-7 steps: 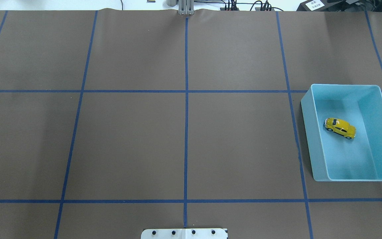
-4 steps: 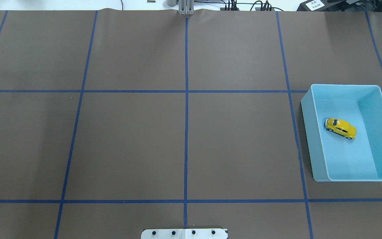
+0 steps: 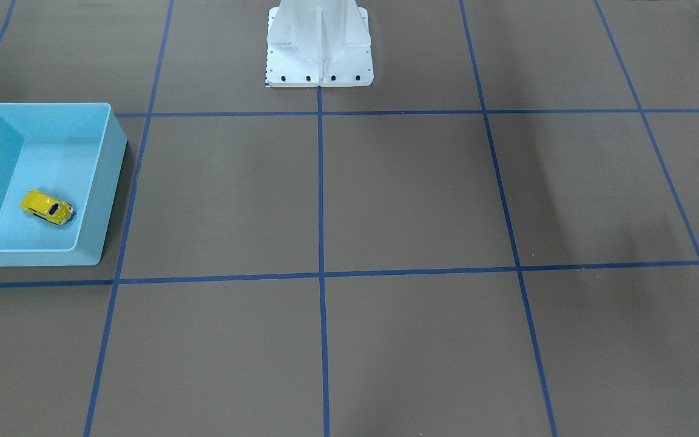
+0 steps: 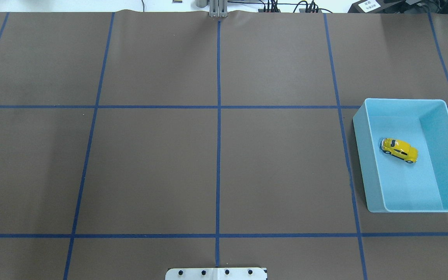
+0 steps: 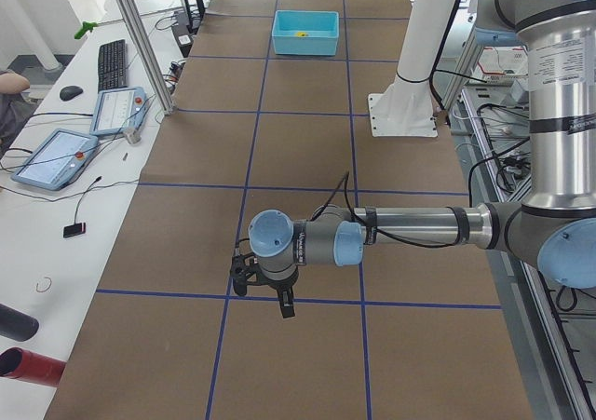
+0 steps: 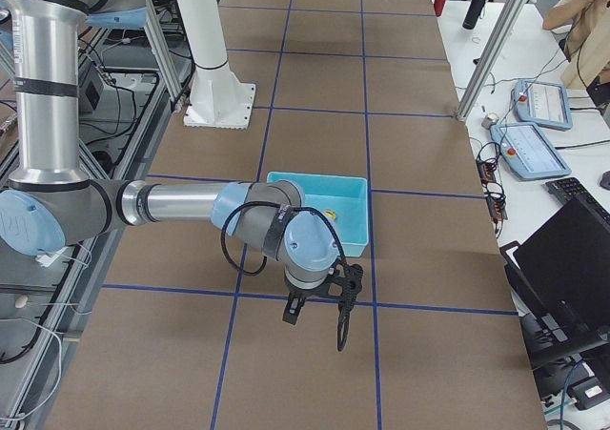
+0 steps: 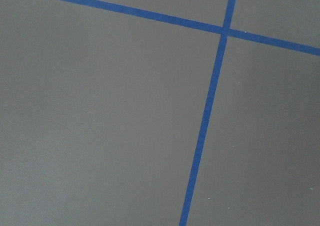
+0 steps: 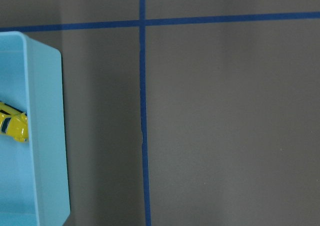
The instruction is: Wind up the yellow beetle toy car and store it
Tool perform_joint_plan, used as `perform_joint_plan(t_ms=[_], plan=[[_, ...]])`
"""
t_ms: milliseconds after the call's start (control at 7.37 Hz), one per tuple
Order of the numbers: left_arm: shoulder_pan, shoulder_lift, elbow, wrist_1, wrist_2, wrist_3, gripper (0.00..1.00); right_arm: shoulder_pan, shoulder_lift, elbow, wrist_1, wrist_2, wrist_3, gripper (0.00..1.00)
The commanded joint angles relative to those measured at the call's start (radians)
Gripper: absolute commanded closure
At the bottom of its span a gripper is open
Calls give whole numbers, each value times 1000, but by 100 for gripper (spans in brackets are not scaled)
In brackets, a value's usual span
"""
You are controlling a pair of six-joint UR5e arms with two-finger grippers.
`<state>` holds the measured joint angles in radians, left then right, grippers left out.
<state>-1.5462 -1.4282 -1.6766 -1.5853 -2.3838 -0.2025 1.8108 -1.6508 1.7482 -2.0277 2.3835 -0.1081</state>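
Car (image 4: pixel 399 150): where is it?
— On the floor of the bin (image 4: pixel 367 163), on its wheels, slantwise to the walls. One end is just beside the long wall that faces the middle of the surface (image 4: pixel 150 167); I can't tell whether it touches. Bare blue floor shows on its other sides, most of it toward the short wall nearest the robot.

— And the bin's edges?
— Open top, upright walls. It stands at the robot's right end of the surface. Its far short wall runs along a tape line (image 4: pixel 278 107), and its inner long wall sits just beside another.

— The right arm?
— The right arm (image 6: pixel 181 204) reaches out low, its wrist past the bin's outer long wall, toward the end of the surface. The right jaws hang pointing down there, outside the bin and above the surface. Only the side view shows them; they are wide open. The wrist camera looks down on a bin wall and a sliver of the car.

— The left?
— The left arm (image 5: pixel 419 226) stretches level over the opposite end. The left jaws point down near a tape crossing, well apart from bin and car. They are wide open too.

— Between them?
— Brown surface with the tape grid. The white post (image 3: pixel 319 42) stands at the middle of the robot-side edge.
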Motion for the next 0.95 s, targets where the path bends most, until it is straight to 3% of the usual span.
perform_joint_plan(t_ms=[0, 271, 814], plan=[[0, 0, 0, 1, 0, 0, 0, 1, -21, -47, 132, -50, 30, 0], [0, 0, 0, 1, 0, 0, 0, -1, -20, -127, 260, -75, 109, 0], [0, 0, 0, 1, 0, 0, 0, -14, -17, -154, 308, -109, 169, 0]])
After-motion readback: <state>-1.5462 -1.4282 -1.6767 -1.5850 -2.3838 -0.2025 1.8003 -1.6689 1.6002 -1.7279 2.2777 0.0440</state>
